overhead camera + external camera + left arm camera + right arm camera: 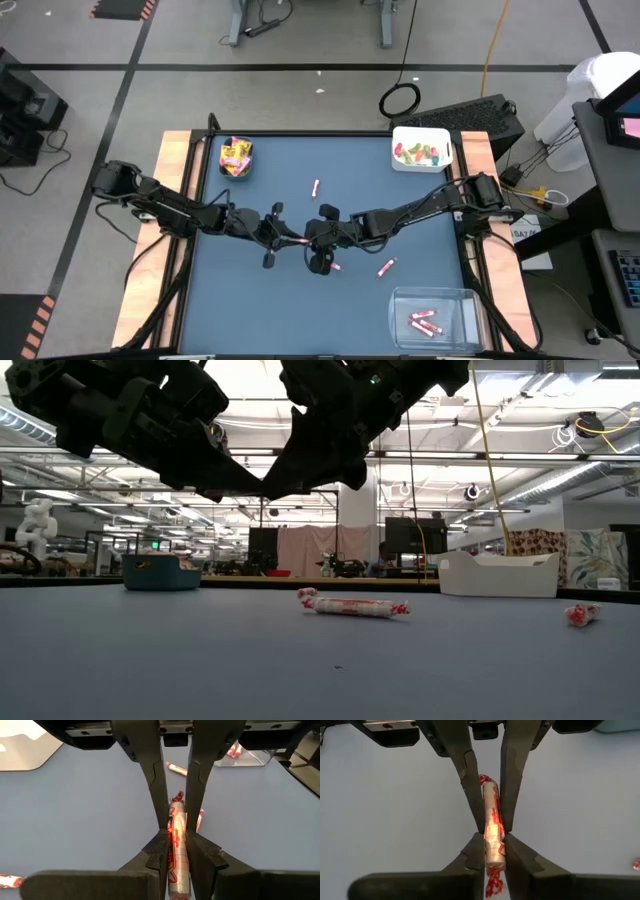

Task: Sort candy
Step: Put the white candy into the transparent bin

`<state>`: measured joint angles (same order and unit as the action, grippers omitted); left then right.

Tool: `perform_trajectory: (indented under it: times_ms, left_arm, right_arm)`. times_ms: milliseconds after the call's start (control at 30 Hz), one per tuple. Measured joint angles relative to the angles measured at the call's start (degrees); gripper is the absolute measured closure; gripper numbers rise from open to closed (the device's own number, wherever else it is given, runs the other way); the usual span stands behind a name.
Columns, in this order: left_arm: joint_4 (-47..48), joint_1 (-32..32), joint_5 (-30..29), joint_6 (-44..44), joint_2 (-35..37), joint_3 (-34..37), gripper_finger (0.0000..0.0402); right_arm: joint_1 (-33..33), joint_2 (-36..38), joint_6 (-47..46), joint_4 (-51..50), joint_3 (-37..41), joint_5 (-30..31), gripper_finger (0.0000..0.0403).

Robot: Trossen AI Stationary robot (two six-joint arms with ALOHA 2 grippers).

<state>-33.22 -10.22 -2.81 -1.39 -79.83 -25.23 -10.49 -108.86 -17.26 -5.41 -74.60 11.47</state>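
Note:
A pink-white candy stick (pixel 293 240) hangs in the air over the table's middle, between my two grippers. My left gripper (pixel 176 842) comes from the table's left and my right gripper (pixel 493 839) from the right. They meet tip to tip, and both are shut on this one stick. More sticks lie flat on the blue table (pixel 250 300): one toward the far side (pixel 315 187), one toward the near right (pixel 386 267) and one under the right gripper (pixel 335 267). The low view shows one stick (pixel 355 607) lying under the raised arms. My left gripper pinches the candy stick between its two fingers on the half nearer its own wrist (pixel 177 857). The fingers come from the table's left and lie along the stick. The stick is lifted clear of the table. My right gripper pinches the same stick between its two fingers on the half nearer its own wrist (pixel 494 847), coming from the table's right, fingers along the stick. A twisted wrapper end (pixel 492 887) sticks back past its fingertips. The stick spans both grippers in the air.
A teal bin (pixel 236 172) with yellow packets stands at the far left. A white bin (pixel 400 163) with green and red pieces stands at the far right. A clear bin (pixel 400 300) with pink sticks sits at the near right corner. Wooden rails line both table sides.

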Motion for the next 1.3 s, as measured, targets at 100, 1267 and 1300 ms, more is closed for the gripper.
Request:
perform_trajectory:
  times_ms: [100,1267,1300]
  left_arm:
    - [0.1,0.0,0.1,-1.1,0.0,0.0,0.034]
    - [-3.6,-4.1,2.4,-7.5,3.3,0.0,0.0013]
    - [-3.6,-4.1,2.4,-7.8,3.3,0.0,0.0013]
  right_arm:
    - [0.0,0.0,0.0,0.0,0.0,0.0,0.0376]
    - [-25.7,24.0,-27.8,-31.9,0.0,0.4,0.0363]
    - [-27.3,24.7,-29.6,-32.4,0.0,0.4,0.0363]
